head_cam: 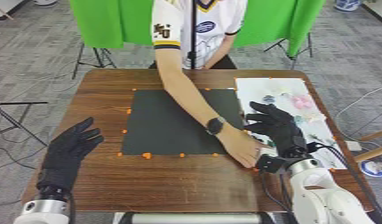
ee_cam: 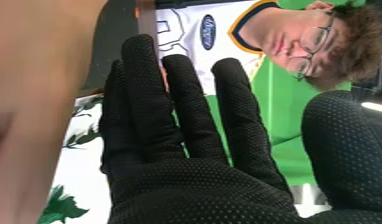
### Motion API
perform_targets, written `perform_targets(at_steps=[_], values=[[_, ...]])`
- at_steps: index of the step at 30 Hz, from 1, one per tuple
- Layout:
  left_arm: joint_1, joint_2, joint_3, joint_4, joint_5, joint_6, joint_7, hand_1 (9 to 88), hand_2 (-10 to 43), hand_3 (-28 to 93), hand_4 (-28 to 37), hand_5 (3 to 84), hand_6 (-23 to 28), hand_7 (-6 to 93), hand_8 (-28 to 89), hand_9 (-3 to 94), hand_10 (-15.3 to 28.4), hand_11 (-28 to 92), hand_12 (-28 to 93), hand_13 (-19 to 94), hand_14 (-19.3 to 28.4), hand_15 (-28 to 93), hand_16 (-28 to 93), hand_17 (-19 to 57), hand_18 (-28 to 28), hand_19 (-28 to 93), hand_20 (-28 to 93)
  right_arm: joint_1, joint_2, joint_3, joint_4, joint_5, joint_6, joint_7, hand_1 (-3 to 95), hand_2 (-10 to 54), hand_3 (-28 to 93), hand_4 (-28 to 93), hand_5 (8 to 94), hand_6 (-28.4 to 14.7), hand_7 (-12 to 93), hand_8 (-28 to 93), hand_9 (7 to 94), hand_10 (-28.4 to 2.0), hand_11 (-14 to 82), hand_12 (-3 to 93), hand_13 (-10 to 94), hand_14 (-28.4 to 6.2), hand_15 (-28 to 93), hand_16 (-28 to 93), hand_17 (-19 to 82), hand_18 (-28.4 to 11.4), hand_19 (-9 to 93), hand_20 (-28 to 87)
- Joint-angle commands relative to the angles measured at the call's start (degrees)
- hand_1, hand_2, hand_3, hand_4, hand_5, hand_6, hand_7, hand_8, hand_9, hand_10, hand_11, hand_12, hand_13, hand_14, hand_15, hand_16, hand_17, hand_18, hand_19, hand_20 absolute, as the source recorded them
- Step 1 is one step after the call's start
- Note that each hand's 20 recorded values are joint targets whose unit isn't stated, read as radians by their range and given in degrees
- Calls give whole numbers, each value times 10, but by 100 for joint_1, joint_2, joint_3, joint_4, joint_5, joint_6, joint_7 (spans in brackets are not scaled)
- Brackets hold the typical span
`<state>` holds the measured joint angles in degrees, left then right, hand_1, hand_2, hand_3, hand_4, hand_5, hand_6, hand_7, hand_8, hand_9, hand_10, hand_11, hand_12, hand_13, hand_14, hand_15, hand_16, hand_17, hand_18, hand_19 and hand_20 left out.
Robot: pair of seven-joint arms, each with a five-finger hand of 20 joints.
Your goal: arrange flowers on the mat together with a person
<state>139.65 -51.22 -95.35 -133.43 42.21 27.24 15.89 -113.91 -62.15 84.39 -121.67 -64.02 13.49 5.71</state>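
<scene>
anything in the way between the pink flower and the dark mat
Yes: from the pink flower on the white sheet towards the dark mat, the robot's right hand is partly in the way, and beyond it the person's arm slants across the mat.

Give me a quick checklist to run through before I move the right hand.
1. Right hand open: ok, fingers straight.
2. Person's hand well away from it: not ok, close beside it.
3. Mat free of the person's arm: not ok, the arm reaches over it.
4. Left hand off the mat: ok.
5. Pink flower on the white sheet: ok.
6. Person's grip on a flower: cannot tell.
</scene>
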Motion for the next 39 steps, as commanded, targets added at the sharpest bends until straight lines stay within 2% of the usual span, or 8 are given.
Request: perform_targets(at_steps=[1,7,8,12,22,25,28,39], values=[[49,-28,13,-8,7,-21,-68,219,74,789,-283,387,101,156,-111,348,204,330,78,239,262,578,-141,-72,211,546,40,-44,-27,8,-43,-26,7,-3,149,176,763,-246,505,-29,138,-116,522,-195,157,118,446,-223,481,43,140,-210,577,111],[48,-38,22,-3,21,-29,-52,218,73,792,-283,387,101,156,-111,349,204,331,79,239,262,578,-141,-71,211,547,40,-23,-35,7,-33,-39,-15,1,149,176,762,-247,505,-29,139,-116,522,-196,157,118,446,-223,481,43,140,-210,577,110],[49,-53,16,-7,41,-39,-93,219,73,791,-283,387,101,156,-111,349,205,331,79,239,262,578,-141,-71,211,547,40,-48,-40,23,-46,-41,-20,13,149,176,762,-247,505,-29,139,-116,522,-196,157,118,446,-223,481,43,140,-210,577,110],[67,3,48,-9,7,-8,-28,219,73,791,-283,388,101,157,-111,349,205,331,78,239,262,578,-141,-71,210,546,40,-57,-31,29,-46,-36,-25,-5,150,177,762,-246,505,-29,139,-116,523,-196,157,118,446,-223,481,43,140,-210,577,110],[27,-9,71,12,17,-23,-65,219,74,790,-283,389,102,158,-111,349,204,330,78,240,262,578,-141,-71,211,547,40,-11,-4,-4,-31,-33,-18,14,149,178,760,-246,505,-29,139,-116,523,-196,157,118,446,-222,482,43,140,-210,577,110],[78,6,68,-2,-5,-5,-18,219,74,790,-283,389,102,159,-111,349,204,331,78,239,263,578,-141,-72,211,547,40,-11,-21,8,-27,-43,-52,33,149,178,761,-246,505,-29,138,-116,523,-196,157,118,446,-222,481,43,140,-210,577,110],[55,-12,70,1,19,-25,-62,219,74,789,-283,390,103,161,-112,349,205,331,78,239,262,578,-141,-71,211,547,40,-42,-20,17,-38,-49,-32,35,149,178,761,-246,505,-30,138,-116,523,-196,157,118,446,-222,481,43,140,-210,577,110],[34,-16,107,24,11,-9,-17,219,74,790,-283,392,104,163,-113,349,206,334,79,239,262,579,-141,-71,211,547,39,-24,-7,15,-33,-44,-38,4,150,179,761,-246,504,-29,139,-116,522,-196,157,118,446,-223,482,43,140,-210,577,110]])
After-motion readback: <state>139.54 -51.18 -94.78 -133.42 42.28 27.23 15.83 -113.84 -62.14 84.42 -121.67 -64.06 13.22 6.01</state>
